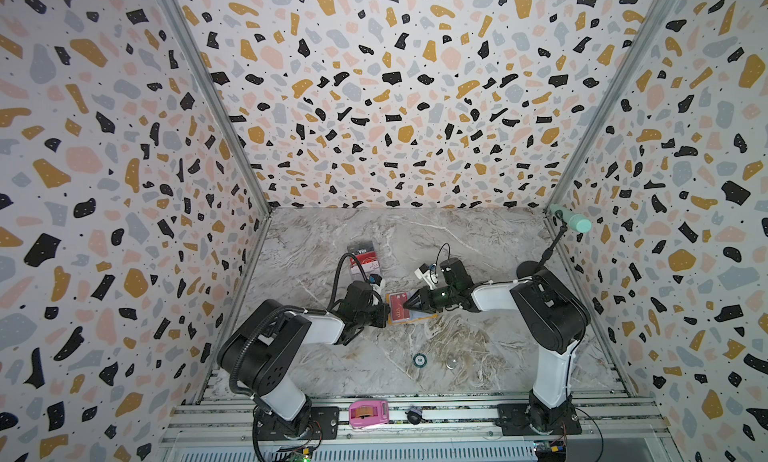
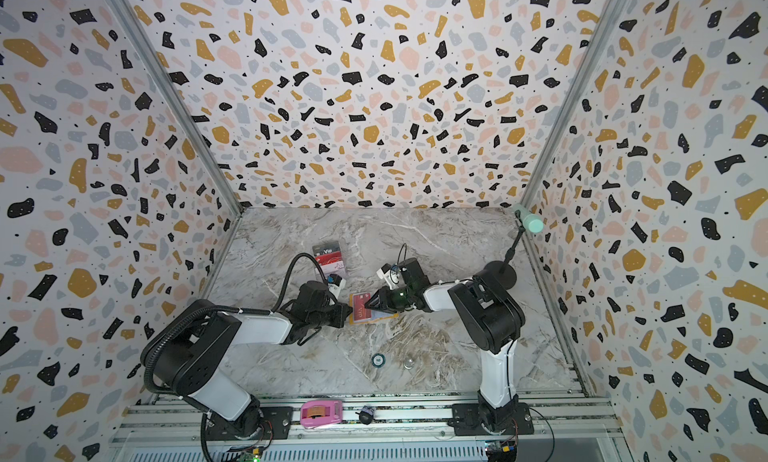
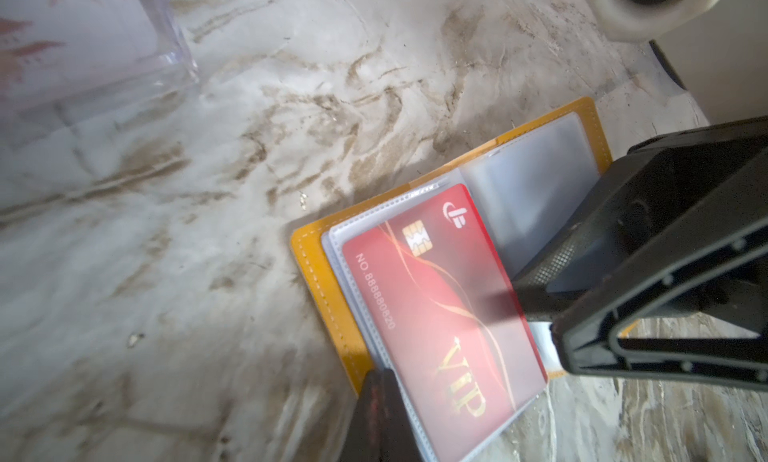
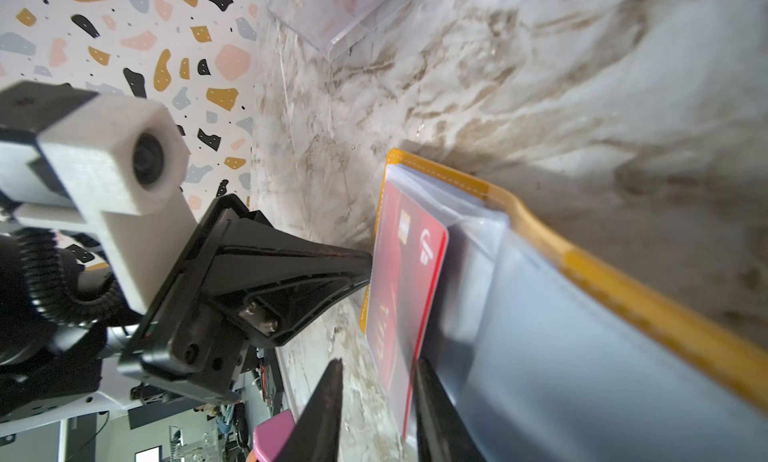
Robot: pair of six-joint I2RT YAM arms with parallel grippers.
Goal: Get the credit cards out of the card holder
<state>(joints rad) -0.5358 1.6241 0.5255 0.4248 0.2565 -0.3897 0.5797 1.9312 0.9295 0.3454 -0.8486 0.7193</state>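
Tabletop: marble-look sheet with grey and brown veins, smooth and faintly glossy, boxed in by terrazzo-print walls.
Card holder: lies open like a small book at mid-tabletop, between the two arms. The mustard cover has pale stitching and looks soft and a little bowed, with frosted clear sleeves fanned inside.
Red card: flat, stiff and glossy, with a gold chip and "VIP" lettering. It sits on the holder's 9 o'clock page, in or on the top sleeve. One end seems clear of the plastic, though I cannot say for sure.
Left fingers: shut to a single black wedge, tip against the holder's 9 o'clock edge, apparently pinning it. Whether they pinch a sleeve I cannot tell.
Right fingers: pointing in from 3 o'clock, parted a little, straddling the red card's spine-side edge. A gap shows on one side, so there is no firm grip yet.
Acrylic stand: clear, hard and sharp-cornered, at 11 o'clock from the holder and apart from it. It holds a black card lettered "Vip" and a pale card with reddish marks.
Progress: by my reckoning two cards are out and parked. The red one is the last I can see in the holder, and the 3 o'clock page's sleeves look empty.
Left to do: close on the red card and draw it free of the slippery sleeve.
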